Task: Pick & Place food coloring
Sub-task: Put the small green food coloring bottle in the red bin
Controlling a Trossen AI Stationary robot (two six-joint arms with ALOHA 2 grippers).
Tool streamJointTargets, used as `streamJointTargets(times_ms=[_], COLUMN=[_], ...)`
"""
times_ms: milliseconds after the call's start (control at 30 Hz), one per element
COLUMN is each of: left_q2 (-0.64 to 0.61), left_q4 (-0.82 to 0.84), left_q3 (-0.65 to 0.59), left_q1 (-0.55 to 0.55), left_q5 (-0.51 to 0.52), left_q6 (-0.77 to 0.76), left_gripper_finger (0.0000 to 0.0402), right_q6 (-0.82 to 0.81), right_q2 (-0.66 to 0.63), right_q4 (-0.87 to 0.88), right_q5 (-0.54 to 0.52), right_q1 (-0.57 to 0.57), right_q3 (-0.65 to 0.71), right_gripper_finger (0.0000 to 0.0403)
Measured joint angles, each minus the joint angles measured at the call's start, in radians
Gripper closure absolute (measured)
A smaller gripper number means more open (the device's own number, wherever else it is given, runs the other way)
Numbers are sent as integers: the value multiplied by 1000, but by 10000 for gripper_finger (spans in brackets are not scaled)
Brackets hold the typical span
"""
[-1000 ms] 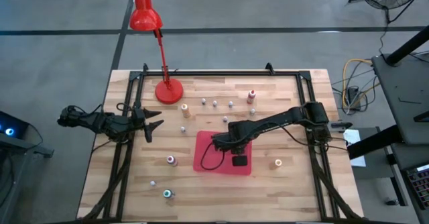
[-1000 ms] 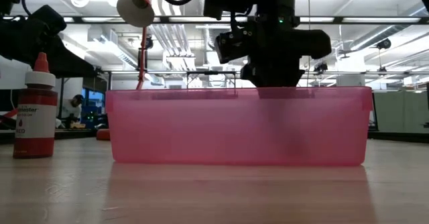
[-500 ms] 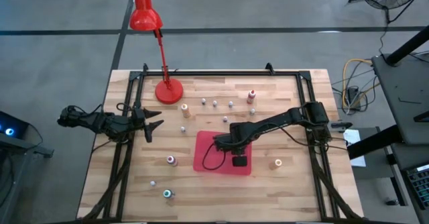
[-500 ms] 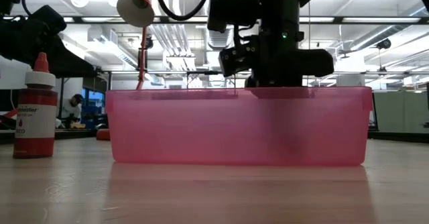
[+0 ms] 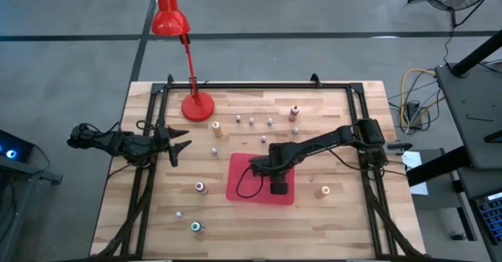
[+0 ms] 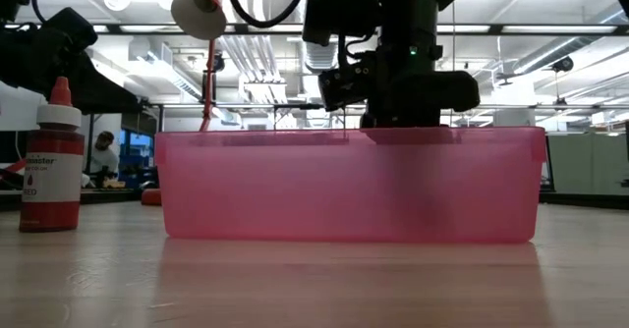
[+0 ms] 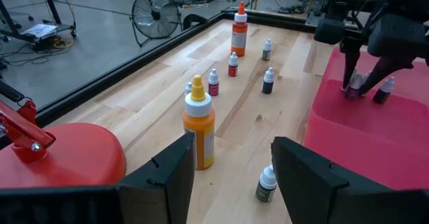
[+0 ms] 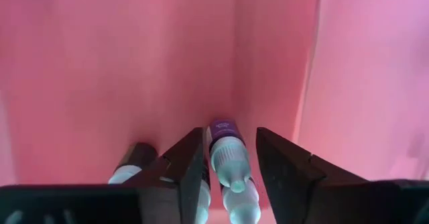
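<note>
Right gripper [image 8: 230, 167] is down in the pink bin [image 8: 100, 63], fingers slightly parted around a purple-labelled bottle [image 8: 226, 153], not clamped.

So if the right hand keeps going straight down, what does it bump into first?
Probably the purple-labelled bottle lying between the right hand's open fingers, then the pink bin's floor just beyond. The depth is hard to judge.

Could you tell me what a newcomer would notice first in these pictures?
Probably the pink bin at mid-table, with the right gripper reaching down into it, its fingers on either side of a small purple-labelled bottle. Next, the red lamp at the table's far edge. Many more bottles stand scattered on the wood, such as the orange bottle near the idle left gripper.
</note>
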State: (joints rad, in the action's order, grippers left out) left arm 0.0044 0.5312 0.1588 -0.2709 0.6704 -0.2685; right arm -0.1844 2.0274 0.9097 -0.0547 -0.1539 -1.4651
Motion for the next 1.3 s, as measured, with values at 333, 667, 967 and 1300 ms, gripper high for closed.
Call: streamJointTargets(times_ms=[333, 667, 967, 1300], left_q2=[0, 0, 0, 0], left_q4=[0, 0, 0, 0], left_q3=[0, 0, 0, 0], left_q1=[0, 0, 0, 0], left_q5=[0, 0, 0, 0], left_q6=[0, 0, 0, 0], left_gripper_finger=[232, 232, 232, 232], right_q6=[-9, -56, -123, -341], right_q2=[-63, -181, -281, -325], right_q4=[38, 51, 97, 126], right_q5=[0, -6, -85, -215], right_q1=[0, 0, 17, 127], right_q3=[0, -1, -1, -1], right_gripper_finger=[229, 215, 215, 210])
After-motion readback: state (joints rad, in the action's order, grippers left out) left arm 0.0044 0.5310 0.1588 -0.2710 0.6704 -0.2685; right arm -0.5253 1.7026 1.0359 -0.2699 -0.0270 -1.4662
